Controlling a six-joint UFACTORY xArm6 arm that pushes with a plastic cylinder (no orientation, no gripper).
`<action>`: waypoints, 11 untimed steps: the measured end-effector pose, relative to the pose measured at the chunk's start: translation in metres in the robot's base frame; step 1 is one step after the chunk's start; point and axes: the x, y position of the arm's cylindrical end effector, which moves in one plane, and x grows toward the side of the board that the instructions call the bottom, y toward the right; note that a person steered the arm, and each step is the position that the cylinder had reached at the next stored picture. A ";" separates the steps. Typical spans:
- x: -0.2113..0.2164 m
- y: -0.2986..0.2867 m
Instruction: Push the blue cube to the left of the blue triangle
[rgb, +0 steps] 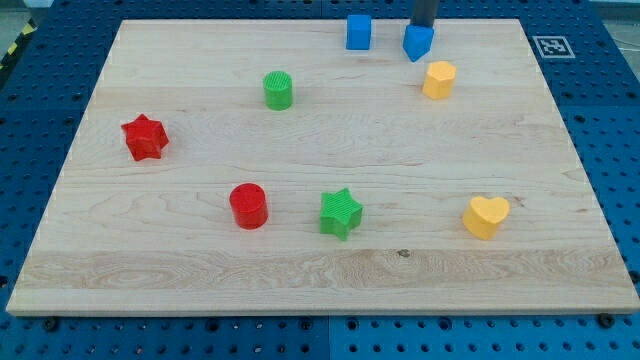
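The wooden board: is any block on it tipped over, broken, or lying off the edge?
Nothing stands out. All eight blocks sit flat on the board. My tip is just behind the blue triangle, with the blue cube to its left.

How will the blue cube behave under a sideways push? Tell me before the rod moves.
The blue cube sits flat on the smooth wooden board, so it should slide, not roll. Squat with flat faces, it probably won't tip; an off-centre push may turn it. My tip is hidden behind the blue triangle, at the cube's right, apart.
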 end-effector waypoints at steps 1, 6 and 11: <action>-0.010 0.000; -0.015 -0.101; 0.010 -0.125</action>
